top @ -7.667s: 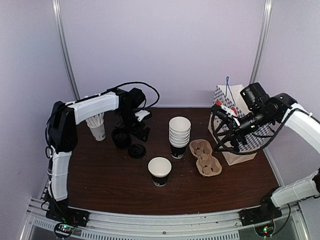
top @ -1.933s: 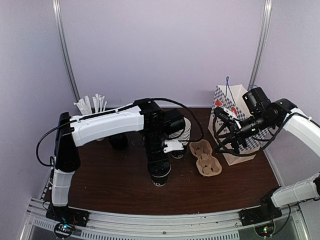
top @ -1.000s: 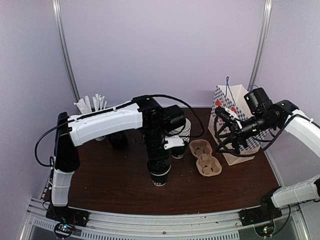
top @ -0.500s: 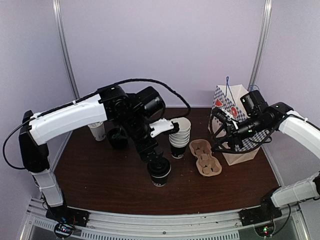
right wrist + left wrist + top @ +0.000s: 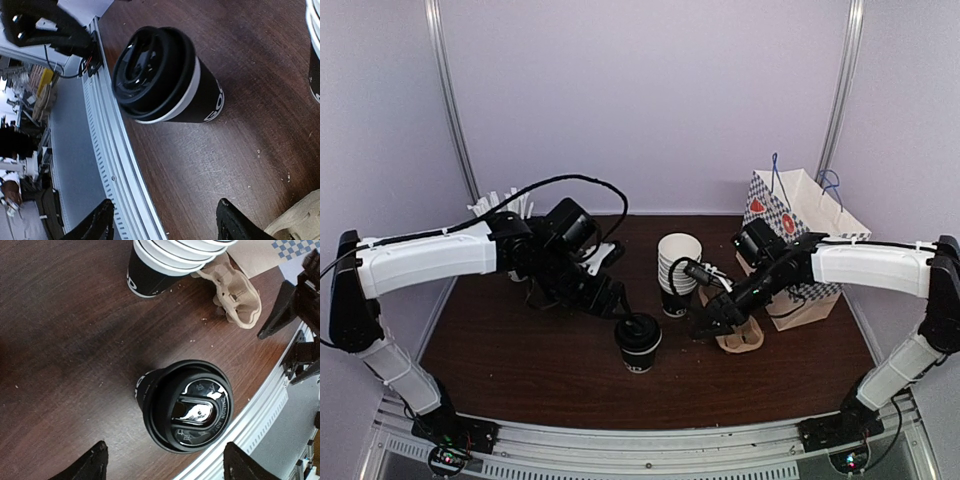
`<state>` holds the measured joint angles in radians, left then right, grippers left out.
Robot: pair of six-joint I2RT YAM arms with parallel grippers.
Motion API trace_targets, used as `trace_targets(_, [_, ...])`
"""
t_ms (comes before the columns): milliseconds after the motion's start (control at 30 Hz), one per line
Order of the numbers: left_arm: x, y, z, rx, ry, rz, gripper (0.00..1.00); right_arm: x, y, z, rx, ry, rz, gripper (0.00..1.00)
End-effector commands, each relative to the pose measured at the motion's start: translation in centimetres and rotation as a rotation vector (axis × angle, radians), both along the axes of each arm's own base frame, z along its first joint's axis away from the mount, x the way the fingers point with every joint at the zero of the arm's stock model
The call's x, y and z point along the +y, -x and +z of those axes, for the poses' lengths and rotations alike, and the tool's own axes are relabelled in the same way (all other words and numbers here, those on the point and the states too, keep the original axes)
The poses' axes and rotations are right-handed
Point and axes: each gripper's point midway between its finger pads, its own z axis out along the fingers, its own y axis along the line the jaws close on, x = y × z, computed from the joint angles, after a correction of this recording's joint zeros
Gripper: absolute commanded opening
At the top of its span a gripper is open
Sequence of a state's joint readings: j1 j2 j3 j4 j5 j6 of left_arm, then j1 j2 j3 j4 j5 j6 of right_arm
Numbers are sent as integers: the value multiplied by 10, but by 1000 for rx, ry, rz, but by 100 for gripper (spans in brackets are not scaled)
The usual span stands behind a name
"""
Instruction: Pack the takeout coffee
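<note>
The takeout coffee (image 5: 638,342) is standing upright on the tabletop (image 5: 520,350), toward the near middle, and it is wearing its black dome lid (image 5: 189,405). It is sitting just in front of the stack of lidless white cups (image 5: 678,262) and to the left of the cardboard cup carrier (image 5: 745,338).

You are holding the left tool (image 5: 610,303) just behind and to the left of the coffee, slanting down toward it. In the left wrist view its fingers (image 5: 95,465) are standing wide apart at the bottom corners. The lid is lying ahead of them and nothing is sitting between them.

You are holding the right tool (image 5: 708,322) low over the near end of the carrier, just right of the coffee. It is also standing spread wide and pinching nothing. The right wrist view is showing the coffee's side, a white band above black, apart from that tool's tips.

The checked paper bag (image 5: 800,225) is standing at the right rear, behind the carrier. The white sticks (image 5: 515,203) are showing partly behind the left arm at the left rear.
</note>
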<state>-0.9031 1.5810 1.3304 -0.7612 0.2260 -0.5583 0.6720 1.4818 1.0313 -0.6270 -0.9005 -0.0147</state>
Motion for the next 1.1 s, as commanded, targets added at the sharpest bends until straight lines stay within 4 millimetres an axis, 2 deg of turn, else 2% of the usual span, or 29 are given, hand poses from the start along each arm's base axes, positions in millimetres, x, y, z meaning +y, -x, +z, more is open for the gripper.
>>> trace_targets(0, [-17, -4, 6, 36, 144, 89, 78, 18, -32, -3, 76, 0, -172, 67])
trace_targets(67, [-15, -5, 3, 40, 147, 103, 75, 25, -35, -7, 126, -10, -194, 64])
trace_targets(200, [-15, -5, -5, 62, 172, 122, 73, 42, -24, -13, 173, -31, -168, 61])
trace_targets(467, [-25, -7, -24, 103, 191, 110, 68, 58, -23, -5, 205, -105, -156, 53])
trace_targets(1067, [-33, -3, -46, 156, 180, 76, 62, 68, -18, -18, 220, -93, -150, 31])
